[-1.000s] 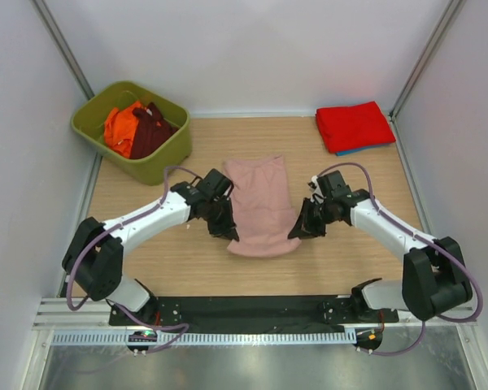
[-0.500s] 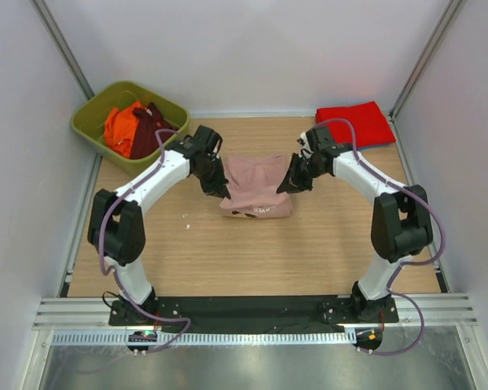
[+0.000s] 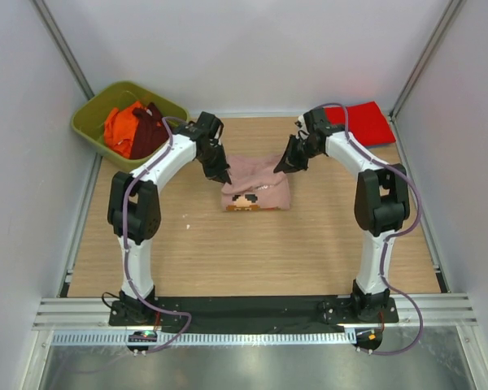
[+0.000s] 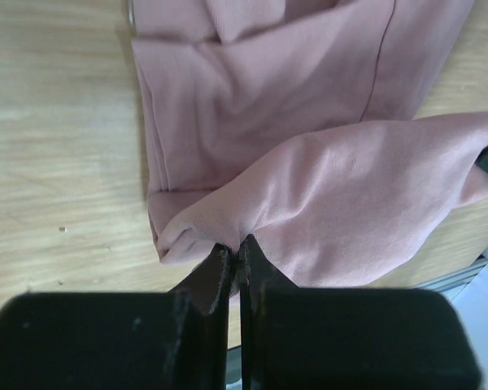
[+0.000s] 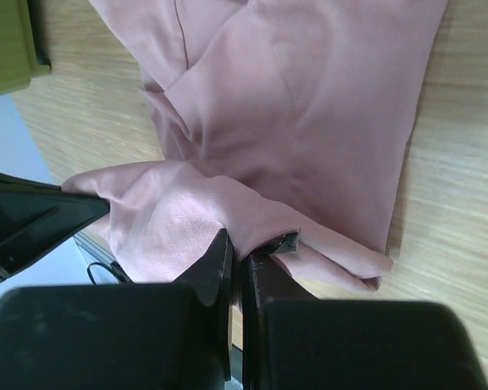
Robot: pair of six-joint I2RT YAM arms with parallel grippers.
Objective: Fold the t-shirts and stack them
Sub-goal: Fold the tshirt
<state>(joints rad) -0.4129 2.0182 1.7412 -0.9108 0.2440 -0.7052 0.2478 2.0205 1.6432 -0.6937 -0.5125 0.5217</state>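
A dusty-pink t-shirt (image 3: pixel 256 185) lies half folded in the middle of the table, its cartoon print (image 3: pixel 246 201) showing at the near edge. My left gripper (image 3: pixel 221 175) is shut on the folded-over hem at the shirt's left side (image 4: pixel 236 244). My right gripper (image 3: pixel 281 166) is shut on the same hem at the right side (image 5: pixel 242 248). Between the two grippers the lifted cloth (image 4: pixel 366 203) drapes over the layer below. A folded red t-shirt (image 3: pixel 359 123) rests at the back right. Orange (image 3: pixel 120 128) and maroon (image 3: pixel 149 130) t-shirts sit bunched in the bin.
An olive-green bin (image 3: pixel 93 110) stands at the back left corner. White walls with metal posts close in the table on three sides. Both arms reach far across the wooden tabletop (image 3: pixel 252 252), elbows arched outward.
Both grippers carried the near hem of the pink shirt away from the arm bases toward the back, folding it over itself. The shirt now looks shorter, with its print facing up.
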